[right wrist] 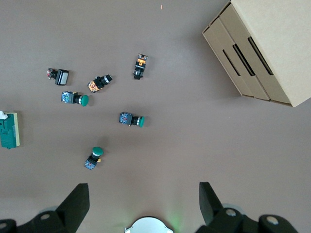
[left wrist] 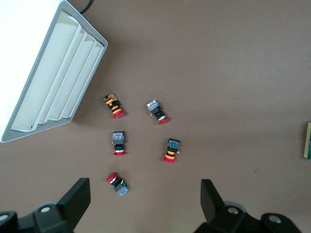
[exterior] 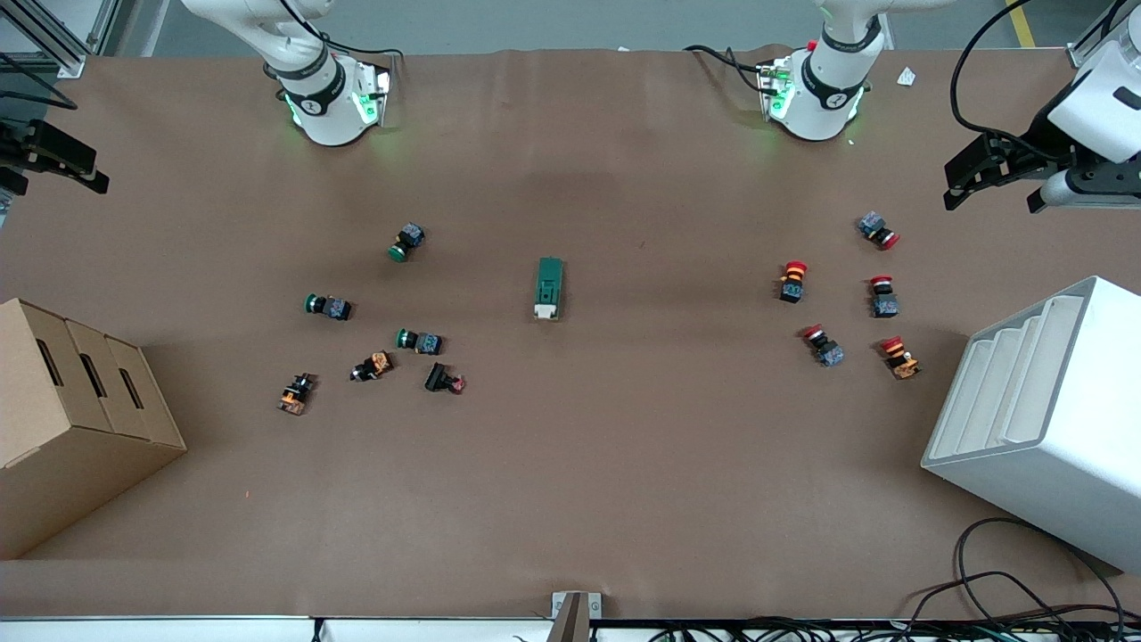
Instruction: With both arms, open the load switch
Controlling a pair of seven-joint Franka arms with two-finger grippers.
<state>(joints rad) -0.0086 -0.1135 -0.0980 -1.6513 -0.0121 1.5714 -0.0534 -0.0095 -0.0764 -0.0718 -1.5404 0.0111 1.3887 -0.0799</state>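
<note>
The load switch (exterior: 549, 288), a small dark green block with a cream toggle end, lies flat at the middle of the table, with nothing touching it. It shows at the edge of the right wrist view (right wrist: 9, 130), and only as a sliver in the left wrist view (left wrist: 308, 141). My left gripper (exterior: 994, 198) hangs open and empty over the left arm's end of the table, above the red-capped buttons (left wrist: 145, 190). My right gripper (exterior: 58, 169) hangs open and empty over the right arm's end (right wrist: 142, 190). Both are well apart from the switch.
Several red-capped push buttons (exterior: 792, 281) lie toward the left arm's end, beside a white slotted rack (exterior: 1043, 419). Green-capped and other small buttons (exterior: 407, 242) lie toward the right arm's end, near a cardboard box (exterior: 71, 419). Cables lie at the table's near edge.
</note>
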